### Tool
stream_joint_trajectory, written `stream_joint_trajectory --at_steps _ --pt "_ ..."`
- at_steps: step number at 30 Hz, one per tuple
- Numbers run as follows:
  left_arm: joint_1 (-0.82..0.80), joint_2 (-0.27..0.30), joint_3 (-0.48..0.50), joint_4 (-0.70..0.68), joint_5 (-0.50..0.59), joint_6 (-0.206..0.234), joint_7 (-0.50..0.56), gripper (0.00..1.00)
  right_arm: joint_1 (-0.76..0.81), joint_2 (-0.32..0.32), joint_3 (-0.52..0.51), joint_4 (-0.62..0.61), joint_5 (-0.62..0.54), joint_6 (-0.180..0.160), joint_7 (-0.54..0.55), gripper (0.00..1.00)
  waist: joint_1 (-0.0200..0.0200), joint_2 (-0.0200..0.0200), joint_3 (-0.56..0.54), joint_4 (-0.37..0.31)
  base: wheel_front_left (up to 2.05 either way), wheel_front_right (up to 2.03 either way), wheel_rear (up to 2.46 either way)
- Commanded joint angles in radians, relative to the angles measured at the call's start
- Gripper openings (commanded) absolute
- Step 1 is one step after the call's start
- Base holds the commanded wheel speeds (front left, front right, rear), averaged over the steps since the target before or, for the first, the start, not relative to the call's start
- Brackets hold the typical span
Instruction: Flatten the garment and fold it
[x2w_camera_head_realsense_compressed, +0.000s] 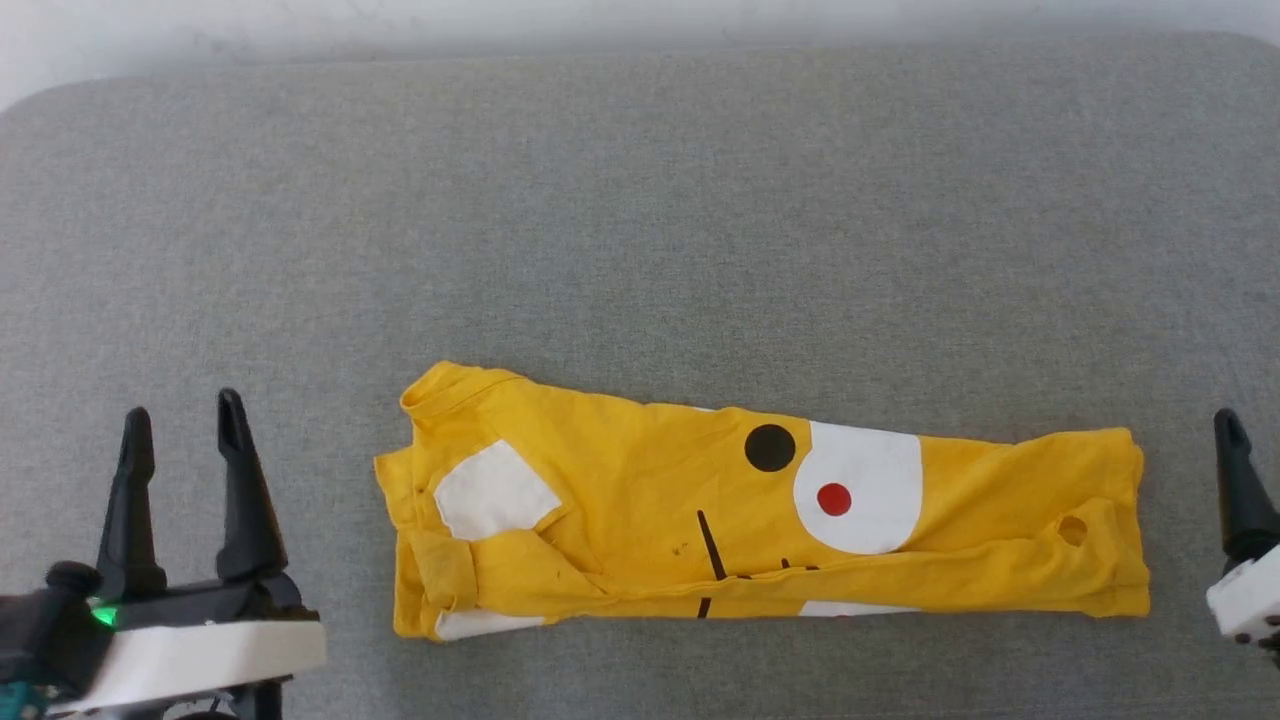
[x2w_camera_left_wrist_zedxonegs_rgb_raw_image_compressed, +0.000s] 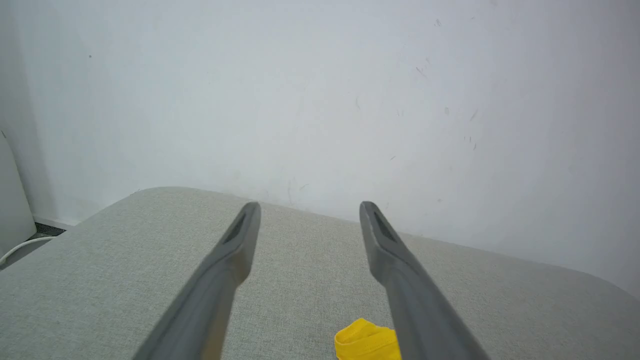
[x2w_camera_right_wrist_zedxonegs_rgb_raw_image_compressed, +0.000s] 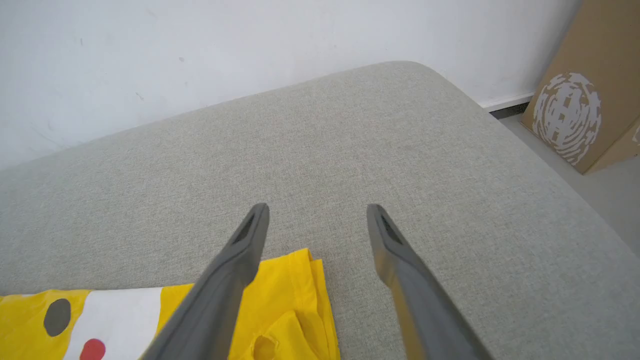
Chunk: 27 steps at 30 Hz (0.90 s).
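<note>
The garment (x2w_camera_head_realsense_compressed: 640, 510), a bright yellow T-shirt with white patches, a black dot, a red dot and thin black lines, lies folded into a long band across the near middle of the grey cushion (x2w_camera_head_realsense_compressed: 640, 220). My left gripper (x2w_camera_head_realsense_compressed: 182, 412) stands open to the left of the collar end, apart from the cloth. In the left wrist view the left gripper (x2w_camera_left_wrist_zedxonegs_rgb_raw_image_compressed: 310, 207) holds nothing, and a yellow corner of the garment (x2w_camera_left_wrist_zedxonegs_rgb_raw_image_compressed: 367, 342) peeks in at the bottom. My right gripper (x2w_camera_right_wrist_zedxonegs_rgb_raw_image_compressed: 315, 210) is open and empty just beyond the garment's hem end (x2w_camera_right_wrist_zedxonegs_rgb_raw_image_compressed: 295, 300); one finger (x2w_camera_head_realsense_compressed: 1240, 480) shows at the head view's right edge.
A white wall (x2w_camera_left_wrist_zedxonegs_rgb_raw_image_compressed: 320, 100) runs along the cushion's far edge. To the right, past the cushion's rounded corner, a cardboard box (x2w_camera_right_wrist_zedxonegs_rgb_raw_image_compressed: 580, 95) stands on the floor. A white cable (x2w_camera_left_wrist_zedxonegs_rgb_raw_image_compressed: 20, 247) lies on the floor off the cushion's left end.
</note>
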<state>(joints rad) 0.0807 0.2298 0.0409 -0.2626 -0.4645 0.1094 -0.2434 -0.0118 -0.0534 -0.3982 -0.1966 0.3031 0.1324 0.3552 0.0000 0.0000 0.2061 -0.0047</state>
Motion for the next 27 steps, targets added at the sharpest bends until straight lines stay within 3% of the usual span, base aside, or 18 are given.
stream_joint_trajectory --at_steps 1,8,16,24,25,26,27 --pt "0.015 -0.013 0.003 0.000 0.040 -0.002 -0.012 1.00 0.012 0.003 0.005 0.022 -0.004 -0.002 -0.024 1.00 0.0000 0.0000 0.003 0.002 0.00 0.00 0.00" --pt "0.013 -0.087 0.008 -0.032 0.188 -0.069 -0.018 1.00 0.028 0.003 0.011 0.137 -0.016 -0.002 -0.042 1.00 0.0000 0.0000 0.030 0.021 0.00 0.00 0.00" --pt "-0.016 -0.137 0.053 -0.020 0.221 -0.148 -0.018 1.00 -0.006 0.003 0.015 0.222 -0.051 -0.002 0.053 1.00 0.0000 0.0000 0.067 0.049 0.00 0.00 0.00" --pt "-0.043 -0.157 0.065 0.002 0.243 -0.194 -0.018 1.00 -0.067 -0.014 0.018 0.337 -0.066 -0.002 0.096 1.00 0.0000 0.0000 0.093 0.071 0.00 0.00 0.00" --pt "-0.046 -0.158 0.063 0.006 0.247 -0.198 -0.018 1.00 -0.073 -0.014 0.017 0.353 -0.063 -0.002 0.107 0.96 0.0000 0.0000 0.093 0.074 0.00 0.00 0.00" --pt "-0.046 -0.159 0.060 0.012 0.250 -0.202 -0.018 1.00 -0.080 -0.014 0.016 0.363 -0.061 -0.002 0.114 0.47 0.0000 0.0000 0.092 0.075 0.00 0.00 0.00" --pt "-0.046 -0.159 0.056 0.020 0.255 -0.206 -0.018 1.00 -0.086 -0.014 0.013 0.370 -0.060 -0.002 0.119 0.32 0.0000 0.0000 0.091 0.077 0.00 0.00 0.00"
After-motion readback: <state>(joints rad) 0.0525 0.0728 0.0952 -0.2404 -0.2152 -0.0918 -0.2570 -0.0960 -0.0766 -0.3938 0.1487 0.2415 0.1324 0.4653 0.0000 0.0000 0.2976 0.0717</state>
